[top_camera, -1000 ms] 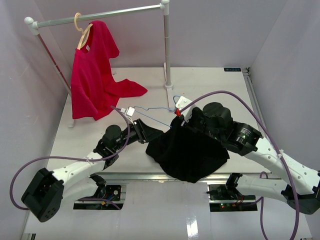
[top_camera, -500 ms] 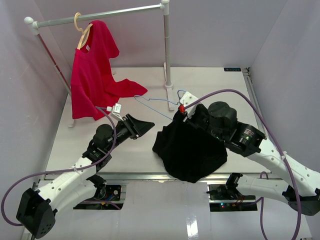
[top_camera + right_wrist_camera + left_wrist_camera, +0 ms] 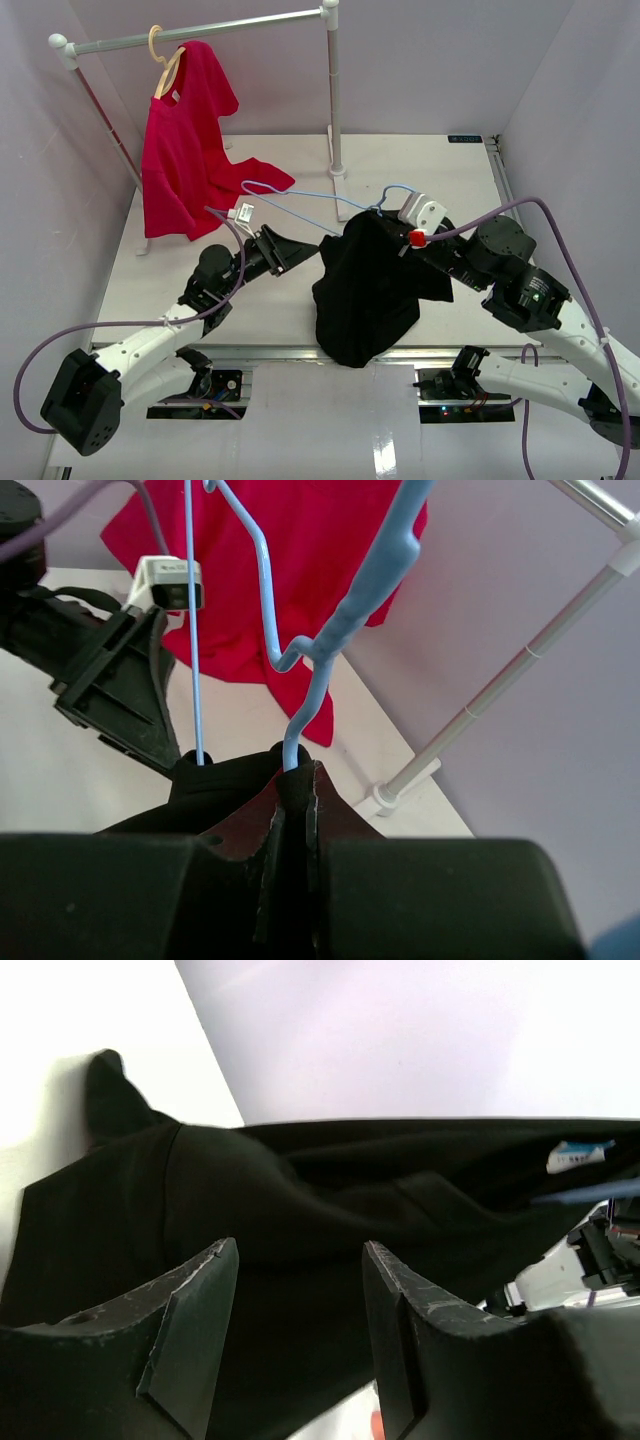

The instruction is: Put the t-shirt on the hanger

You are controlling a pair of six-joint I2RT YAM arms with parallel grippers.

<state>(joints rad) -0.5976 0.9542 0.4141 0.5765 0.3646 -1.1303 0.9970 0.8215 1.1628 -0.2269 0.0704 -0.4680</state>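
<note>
The black t-shirt [image 3: 365,285] hangs in a bunch from my right gripper [image 3: 378,222], lifted above the table. The light-blue wire hanger [image 3: 300,198] sticks out of the shirt toward the left. In the right wrist view my right gripper [image 3: 295,790] is shut on black cloth with the hanger [image 3: 345,610] wire rising out of it. My left gripper [image 3: 298,246] is open and empty, just left of the shirt. In the left wrist view its fingers [image 3: 200,1300] face the black t-shirt [image 3: 330,1220] without touching it.
A red shirt [image 3: 190,150] hangs on a tan wooden hanger [image 3: 165,65] from the grey rail [image 3: 200,32] at the back left. The rail's right post [image 3: 335,100] stands on the table behind the shirt. Purple walls close the sides.
My right gripper has lifted the shirt and hanger higher and swung to the right. The hanger now points further left. My left gripper has risen a little.
</note>
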